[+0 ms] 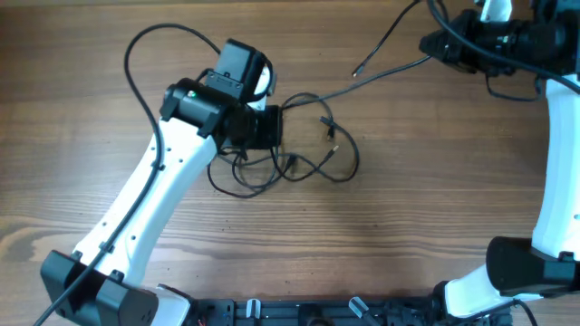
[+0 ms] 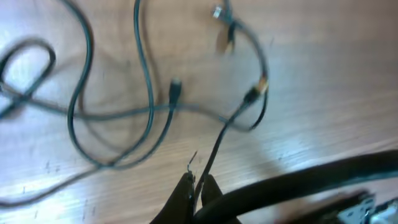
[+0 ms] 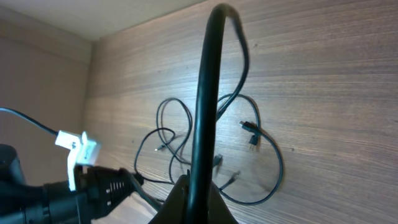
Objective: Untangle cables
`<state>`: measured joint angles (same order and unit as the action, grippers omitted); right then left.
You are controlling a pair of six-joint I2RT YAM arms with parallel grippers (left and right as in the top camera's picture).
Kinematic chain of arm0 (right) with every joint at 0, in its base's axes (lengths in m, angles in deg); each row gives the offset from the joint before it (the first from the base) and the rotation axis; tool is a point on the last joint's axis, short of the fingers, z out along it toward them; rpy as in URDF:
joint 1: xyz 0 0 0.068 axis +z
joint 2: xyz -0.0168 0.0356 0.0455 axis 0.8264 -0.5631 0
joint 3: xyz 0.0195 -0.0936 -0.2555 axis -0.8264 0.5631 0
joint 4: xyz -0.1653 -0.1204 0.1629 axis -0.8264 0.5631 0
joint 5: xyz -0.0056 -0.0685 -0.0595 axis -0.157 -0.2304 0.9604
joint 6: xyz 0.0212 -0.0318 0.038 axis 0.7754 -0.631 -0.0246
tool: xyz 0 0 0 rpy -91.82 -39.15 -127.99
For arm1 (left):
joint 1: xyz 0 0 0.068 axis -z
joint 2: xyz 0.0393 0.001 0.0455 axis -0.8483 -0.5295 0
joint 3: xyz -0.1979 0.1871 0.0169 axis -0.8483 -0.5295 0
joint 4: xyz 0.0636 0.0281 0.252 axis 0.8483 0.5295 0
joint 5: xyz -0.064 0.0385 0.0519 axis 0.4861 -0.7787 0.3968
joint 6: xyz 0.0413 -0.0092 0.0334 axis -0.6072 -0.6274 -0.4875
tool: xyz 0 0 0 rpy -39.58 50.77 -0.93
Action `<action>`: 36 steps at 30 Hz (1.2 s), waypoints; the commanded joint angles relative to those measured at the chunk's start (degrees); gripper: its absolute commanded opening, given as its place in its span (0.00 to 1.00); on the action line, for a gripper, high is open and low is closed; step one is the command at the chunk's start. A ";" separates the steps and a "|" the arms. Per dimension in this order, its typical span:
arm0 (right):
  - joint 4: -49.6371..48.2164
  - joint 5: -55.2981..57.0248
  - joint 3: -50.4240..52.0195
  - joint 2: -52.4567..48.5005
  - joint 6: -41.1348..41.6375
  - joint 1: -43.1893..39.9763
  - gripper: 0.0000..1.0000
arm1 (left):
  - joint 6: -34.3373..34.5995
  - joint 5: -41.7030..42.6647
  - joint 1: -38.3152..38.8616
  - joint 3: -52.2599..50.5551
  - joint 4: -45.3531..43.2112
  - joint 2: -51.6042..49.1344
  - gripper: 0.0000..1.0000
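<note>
The cables (image 1: 292, 164) lay in a loose knot at the centre of the overhead frame, with loops crossing and plugs mixed in, so most of the untangling looked undone. One strand ran nearly straight toward the upper right, where the right end effector (image 3: 193, 198) was clamped on it. The left end effector (image 2: 198, 185) pinched another strand at the knot's upper left edge, well above the bench (image 1: 408, 226).

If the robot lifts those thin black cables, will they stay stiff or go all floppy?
Probably floppy: the cables lie in loose curls on the table. Likely light, being so thin. The loops cross, so pulling one may drag others.
</note>
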<state>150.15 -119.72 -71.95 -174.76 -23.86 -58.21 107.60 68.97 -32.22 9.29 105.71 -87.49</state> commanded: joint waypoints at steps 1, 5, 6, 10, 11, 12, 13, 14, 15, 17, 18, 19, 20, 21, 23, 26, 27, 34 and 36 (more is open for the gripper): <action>-0.44 6.97 -0.81 -0.83 -0.39 0.90 0.04 | 0.46 -7.48 0.28 -0.72 3.85 -1.14 0.04; 0.59 7.78 -0.81 -3.15 -0.42 1.90 0.04 | 9.90 -20.55 0.35 -0.70 10.34 -1.11 0.04; 0.52 7.78 -0.81 -3.30 -0.44 1.90 0.04 | 9.88 -21.53 0.35 -0.70 11.02 -1.11 0.04; 0.33 7.78 -0.81 -3.37 -0.96 1.92 0.04 | 13.09 -21.81 0.35 -0.61 10.75 -1.11 0.04; 0.39 7.78 -0.81 -3.37 -1.53 2.01 0.04 | 12.57 -19.74 0.35 -0.20 10.91 -1.11 0.04; 0.48 7.80 -0.81 -3.37 -1.81 2.23 0.04 | 12.20 -19.69 0.35 0.52 12.28 -1.11 0.04; 0.50 7.80 -0.81 -3.37 -1.86 2.32 0.04 | 12.20 -20.26 0.33 0.94 13.38 -1.11 0.04; 0.46 7.80 -0.81 -3.37 -1.88 2.56 0.04 | 12.22 -21.77 0.28 1.16 14.78 -1.11 0.04; 0.42 7.78 -0.81 -3.37 -1.88 2.71 0.04 | 12.44 -22.88 0.28 1.14 16.06 -1.11 0.04; 0.20 7.80 -0.81 -3.37 -1.92 2.91 0.04 | 14.91 -22.64 0.37 1.11 17.35 -1.49 0.04; 0.22 7.80 -0.81 -3.37 -2.10 2.91 0.04 | 16.28 -22.36 0.70 0.96 17.77 -1.79 0.04; 0.24 7.80 -0.81 -3.37 -2.51 2.97 0.04 | 17.27 -22.25 1.14 0.39 17.75 -1.99 0.04; 0.26 7.80 -0.81 -3.37 -3.13 2.95 0.04 | 17.64 -21.92 1.79 -1.31 16.98 -2.03 0.04; 0.28 7.80 -0.81 -3.37 -3.21 2.95 0.04 | 17.68 -21.77 2.12 -2.64 16.55 -2.08 0.04; 0.28 7.80 -0.81 -3.37 -3.23 2.95 0.04 | 18.47 -20.81 2.21 -5.29 16.17 -2.14 0.04; 0.28 7.78 -0.81 -3.37 -3.19 2.97 0.04 | 18.43 -18.62 2.21 -7.76 16.24 -2.29 0.04; 0.37 7.78 -0.81 -3.37 -3.21 2.97 0.04 | 18.40 -17.29 2.21 -8.04 16.44 -2.29 0.04; 0.48 7.78 -0.81 -3.37 -3.39 3.45 0.04 | 18.45 -11.47 2.21 -8.04 17.25 -2.29 0.04; 0.48 7.80 -0.81 -3.37 -3.89 4.13 0.04 | 18.95 -11.45 2.21 -7.74 16.92 -2.14 0.04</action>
<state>152.44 -118.08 -71.73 -178.38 -25.80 -52.38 123.36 60.91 -28.33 3.54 120.42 -88.61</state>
